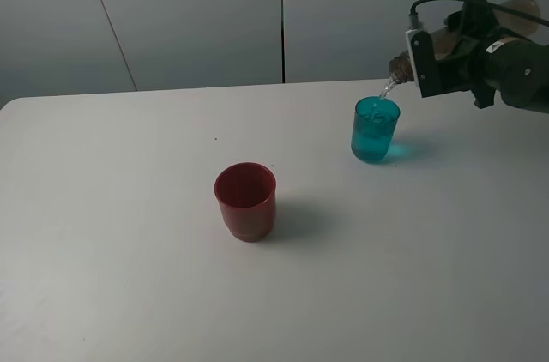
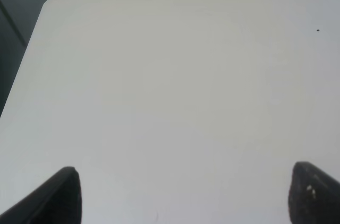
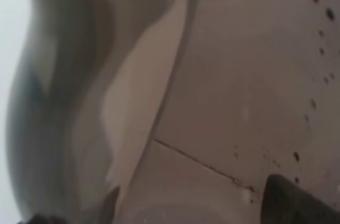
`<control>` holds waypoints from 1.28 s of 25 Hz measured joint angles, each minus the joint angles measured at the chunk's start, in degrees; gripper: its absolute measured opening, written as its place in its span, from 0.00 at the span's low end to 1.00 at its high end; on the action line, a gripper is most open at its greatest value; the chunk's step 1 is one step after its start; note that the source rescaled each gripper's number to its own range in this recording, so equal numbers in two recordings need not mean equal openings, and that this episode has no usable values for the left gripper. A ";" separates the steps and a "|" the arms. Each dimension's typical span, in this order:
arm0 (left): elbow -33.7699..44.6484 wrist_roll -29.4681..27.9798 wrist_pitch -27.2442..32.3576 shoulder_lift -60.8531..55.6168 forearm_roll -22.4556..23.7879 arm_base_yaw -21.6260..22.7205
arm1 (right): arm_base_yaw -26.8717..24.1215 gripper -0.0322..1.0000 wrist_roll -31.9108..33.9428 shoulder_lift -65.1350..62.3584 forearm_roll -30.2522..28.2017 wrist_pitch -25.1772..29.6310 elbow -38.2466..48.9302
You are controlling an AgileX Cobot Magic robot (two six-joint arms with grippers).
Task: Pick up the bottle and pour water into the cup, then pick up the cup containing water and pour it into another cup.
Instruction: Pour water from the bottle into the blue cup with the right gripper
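Observation:
My right gripper [image 1: 446, 51] is shut on the smoky-brown bottle [image 1: 400, 64] and holds it tipped almost level at the far right. Its neck is just above the teal cup [image 1: 375, 130]. A thin stream of water [image 1: 388, 87] falls from the neck into that cup, which stands upright with water in it. The right wrist view is filled by the bottle [image 3: 159, 102] seen very close. The red cup [image 1: 246, 201] stands upright near the table's middle, apart from both. My left gripper [image 2: 183, 197] is open and empty over bare table, and is out of the exterior view.
The white table [image 1: 129, 250] has a rounded far-left corner [image 2: 50, 3]. Grey wall panels [image 1: 197, 10] stand behind its far edge. The right arm [image 1: 515, 70] hangs over the table's far right side.

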 joint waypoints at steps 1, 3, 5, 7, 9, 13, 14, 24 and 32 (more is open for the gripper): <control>0.00 0.00 0.00 0.00 0.00 0.00 | 0.00 0.07 0.00 0.00 0.00 0.00 0.00; 0.00 0.00 0.00 0.00 0.00 0.00 | 0.00 0.07 0.00 0.00 -0.11 -0.15 0.00; 0.00 0.00 0.00 0.00 0.00 0.00 | 0.04 0.07 0.00 0.00 -0.32 -0.28 0.00; 0.00 0.00 0.00 0.00 0.00 0.00 | 0.04 0.07 0.00 0.00 -0.47 -0.41 0.00; 0.00 0.00 0.00 0.00 0.00 0.00 | 0.04 0.07 0.00 0.00 -0.99 -0.43 0.37; 0.00 0.00 0.00 0.00 0.00 0.00 | 0.04 0.07 0.00 0.00 -1.72 -0.53 1.31; 0.00 0.00 0.00 0.00 0.00 0.00 | 0.04 0.07 0.00 0.00 -2.24 -0.53 1.31; 0.00 0.00 0.00 0.00 0.00 0.00 | 0.13 0.07 0.00 0.00 -4.41 -0.53 1.49; 0.00 0.00 0.00 0.00 0.00 0.00 | 0.17 0.07 0.00 0.00 -5.12 -0.43 1.88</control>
